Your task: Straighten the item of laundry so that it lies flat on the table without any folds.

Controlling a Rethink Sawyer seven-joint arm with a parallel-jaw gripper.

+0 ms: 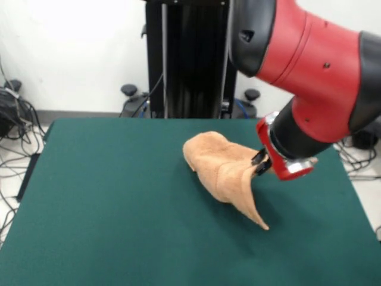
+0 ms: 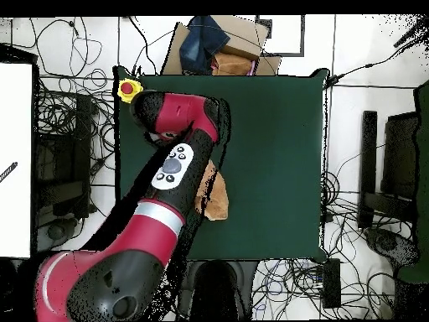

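One towel (image 1: 219, 165), one table (image 1: 107, 202), one arm (image 1: 309, 65) with one gripper (image 1: 259, 162). The towel is peach-orange terry cloth, soft and nubby, bunched into a rumpled mound with rounded folds rather than lying flat. In the front view its bulk rests on the table a little right of the middle, toward the far edge, and one edge is lifted off the surface at the gripper, from which a long pointed flap hangs down to a corner tip near the table. The gripper's dark fingers sit pinched on that raised edge, closed down to the thickness of the cloth, below a red wrist collar. The table is one large rectangle with a dark green, matte, felt-like top, far bigger than the towel. The arm is glossy red and black, made of thick rounded segments, and comes in from the upper right of the front view. In the overhead view the arm (image 2: 159, 193) crosses the table (image 2: 276, 151) and covers most of the towel (image 2: 214, 194), of which only a crumpled orange strip shows beside it, near the table's robot-side edge; the gripper itself is hidden there.
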